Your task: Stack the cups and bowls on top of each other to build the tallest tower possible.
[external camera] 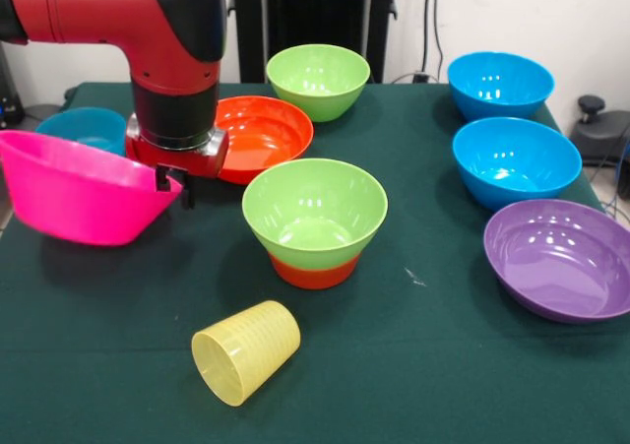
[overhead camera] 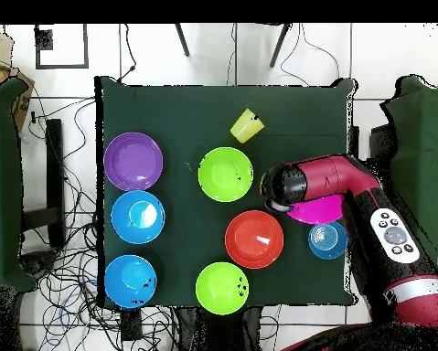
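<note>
I saw the jaws (external camera: 174,180) clamped on the rim of the pink bowl (external camera: 79,193), holding it tilted above the worktop (external camera: 413,365). Beside it stood a lime green bowl (external camera: 315,213) nested on an orange bowl (external camera: 315,272); the yellow cup (external camera: 246,350) lay on its side.

A dark green cloth (external camera: 443,365) covers the bench; white wall (external camera: 512,11) behind, tangled cables (overhead camera: 62,274) on tiled floor (overhead camera: 149,55).
</note>
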### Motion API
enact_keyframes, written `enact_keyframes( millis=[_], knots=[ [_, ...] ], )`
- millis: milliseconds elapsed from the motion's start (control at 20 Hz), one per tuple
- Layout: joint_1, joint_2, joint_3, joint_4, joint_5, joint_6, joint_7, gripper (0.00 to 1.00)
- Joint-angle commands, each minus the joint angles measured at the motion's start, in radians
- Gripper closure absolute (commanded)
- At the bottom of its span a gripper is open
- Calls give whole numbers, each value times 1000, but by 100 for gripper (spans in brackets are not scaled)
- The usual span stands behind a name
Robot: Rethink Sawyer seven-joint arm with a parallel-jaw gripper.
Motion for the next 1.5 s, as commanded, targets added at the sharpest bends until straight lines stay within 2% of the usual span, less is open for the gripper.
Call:
enact_keyframes(
  millis=[50,350,500,700,900,950,1250,1500],
  knots=[
    [4,68,-22,8,-14,68,-353,100],
    [-3,75,-20,-9,1,56,-363,100],
    [-12,67,-3,-33,-5,10,-375,100],
    [-15,37,2,-62,29,72,-409,100],
    [11,-7,8,-57,64,107,-386,100],
    [21,-16,4,-29,60,84,-356,100],
    [21,-186,12,97,122,86,-300,100],
    [35,-271,4,161,149,83,-268,100]
  ],
)
